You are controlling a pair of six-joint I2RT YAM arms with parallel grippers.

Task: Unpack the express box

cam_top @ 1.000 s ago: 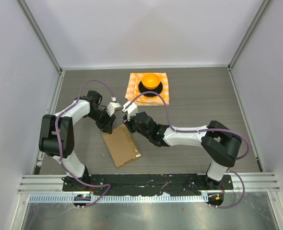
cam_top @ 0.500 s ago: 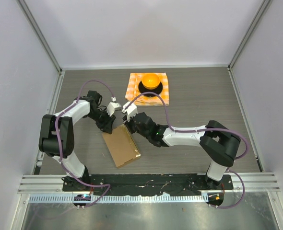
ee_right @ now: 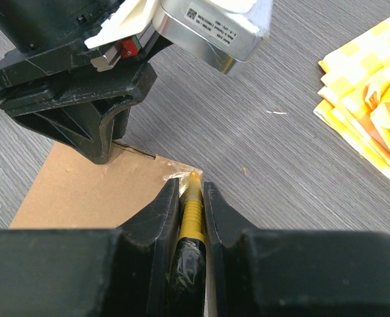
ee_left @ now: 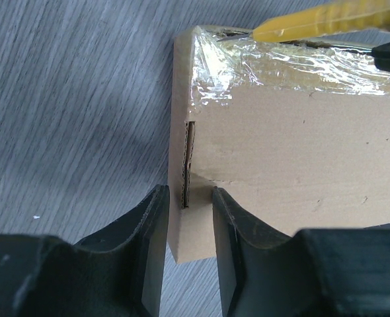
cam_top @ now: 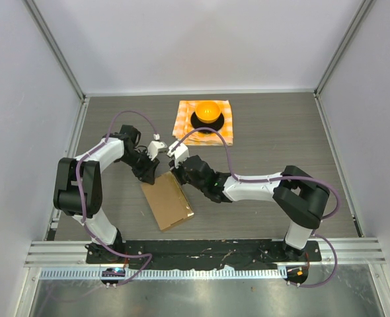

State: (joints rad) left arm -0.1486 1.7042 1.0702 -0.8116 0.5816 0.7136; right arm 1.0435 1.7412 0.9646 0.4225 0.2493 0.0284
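The express box (cam_top: 168, 201), flat brown cardboard, lies on the table in front of the arms, with clear tape (ee_left: 281, 63) over its right edge. My left gripper (ee_left: 187, 205) is shut on the box's far-left corner (ee_left: 188, 224), a finger on each side of the wall. My right gripper (ee_right: 192, 188) is shut on a yellow utility knife (ee_right: 192, 218). The knife tip rests at the taped corner of the box (ee_right: 82, 191), just beside the left gripper (ee_right: 106, 132). In the left wrist view, the knife (ee_left: 327, 16) lies along the box's right edge.
An orange-checkered cloth (cam_top: 221, 129) lies at the back centre, with an orange dome on a black base (cam_top: 207, 111) on it. Its folded edge (ee_right: 370, 92) shows to the right of the knife. White walls and metal frame posts enclose the table.
The right arm has barely moved, with the knife along the box's right edge. The left arm and the box stay put.
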